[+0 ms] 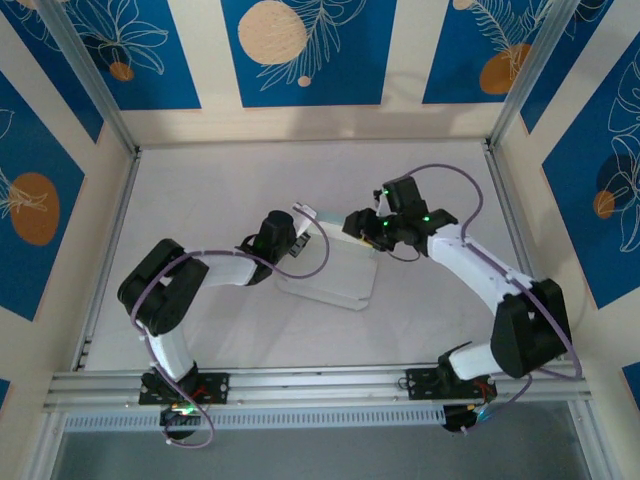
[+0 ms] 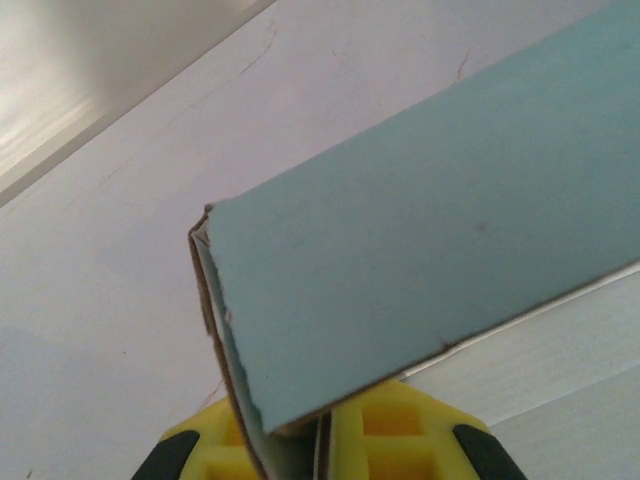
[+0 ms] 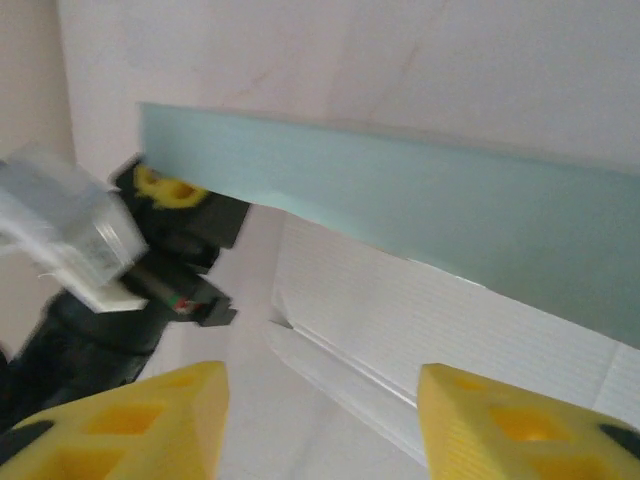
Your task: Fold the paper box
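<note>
- left tool [image 2: 305,445]: pressed together, pinching the lower edge of a raised flap [image 2: 430,230] of the paper box [image 1: 335,280]. The card runs down between the two yellow pads [image 2: 205,450].
- flap in that pinch: pale green face, lifted off the flat part and tilted, not upright. A brown cut edge shows along its free end.
- right tool [image 3: 320,425]: spread wide, nothing between its pads. It sits near the same flap, apart from it, looking along the card toward the left tool.
- rest of the paper box: flat white card lying on the counter [image 1: 200,200], about mid-counter between the two tools and well away from every counter edge.
- step in hand (judgement): one side wall is being stood up and creased. The left side holds the wall and the right side is free for a new hold.
- progress (judgement): early. Most of the card lies flat, with no closed shape yet.
- next move calls for: right tool to come square onto the wall's free end or a neighbouring flap and close on thin card without dragging it. The left pinch has to hold meanwhile.
- risks (judgement): card may buckle at the pinch, slip out, or slide across the smooth counter.
</note>
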Robot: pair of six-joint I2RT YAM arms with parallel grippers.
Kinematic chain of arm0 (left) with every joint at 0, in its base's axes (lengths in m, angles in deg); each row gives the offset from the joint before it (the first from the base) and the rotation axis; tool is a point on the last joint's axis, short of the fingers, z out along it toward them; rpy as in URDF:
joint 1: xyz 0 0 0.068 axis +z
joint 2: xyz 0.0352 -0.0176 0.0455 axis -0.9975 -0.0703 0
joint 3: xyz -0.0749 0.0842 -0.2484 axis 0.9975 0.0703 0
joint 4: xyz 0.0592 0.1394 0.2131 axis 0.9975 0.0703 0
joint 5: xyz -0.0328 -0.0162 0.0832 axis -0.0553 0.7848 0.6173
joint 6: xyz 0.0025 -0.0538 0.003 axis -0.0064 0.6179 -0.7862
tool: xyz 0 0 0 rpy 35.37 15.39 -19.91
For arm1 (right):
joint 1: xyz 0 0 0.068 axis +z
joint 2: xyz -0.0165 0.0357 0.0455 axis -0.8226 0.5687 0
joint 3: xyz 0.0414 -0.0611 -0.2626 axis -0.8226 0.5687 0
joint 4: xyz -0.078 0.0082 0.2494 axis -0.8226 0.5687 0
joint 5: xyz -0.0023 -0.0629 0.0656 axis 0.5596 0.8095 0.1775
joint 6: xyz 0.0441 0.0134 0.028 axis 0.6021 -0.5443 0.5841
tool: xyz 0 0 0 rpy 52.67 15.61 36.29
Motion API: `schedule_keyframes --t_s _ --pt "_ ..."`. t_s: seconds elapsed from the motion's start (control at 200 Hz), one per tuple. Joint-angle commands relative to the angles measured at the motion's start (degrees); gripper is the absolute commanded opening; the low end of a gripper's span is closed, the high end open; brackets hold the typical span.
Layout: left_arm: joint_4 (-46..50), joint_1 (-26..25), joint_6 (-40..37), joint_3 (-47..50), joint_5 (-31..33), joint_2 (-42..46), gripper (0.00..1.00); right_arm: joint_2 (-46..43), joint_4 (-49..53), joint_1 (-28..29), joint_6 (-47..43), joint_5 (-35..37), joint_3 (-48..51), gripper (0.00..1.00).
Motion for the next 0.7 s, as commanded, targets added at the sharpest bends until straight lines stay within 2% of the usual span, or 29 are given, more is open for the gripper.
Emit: schedule_keyframes --t_s 0.0,0.135,0.305,0.5,0.695 --pt "2.2 -0.5 -3.4 1.2 -5.2 0.8 0.0 -4.3 6.1 -4.7 -4.7 0.3 -4.5 0.65" --pt "2.3 -0.6 -4.5 1.6 -16.4 1.7 0.0 -0.1 6.3 -10.8 -5.0 -2.3 -5.6 0.68" --pt "2.4 -0.6 -5.4 0.8 -21.3 2.0 0.0 10.8 3.3 -12.8 -3.6 -7.4 -5.0 0.65" --pt "2.1 -1.4 -4.5 -1.6 -16.6 -0.7 0.0 19.9 -7.8 -11.3 1.5 -20.5 0.1 0.59" --pt "2.4 -5.8 -6.7 -4.1 -3.4 -4.1 0.0 26.2 -9.7 -5.7 2.2 -23.4 -0.8 0.55"
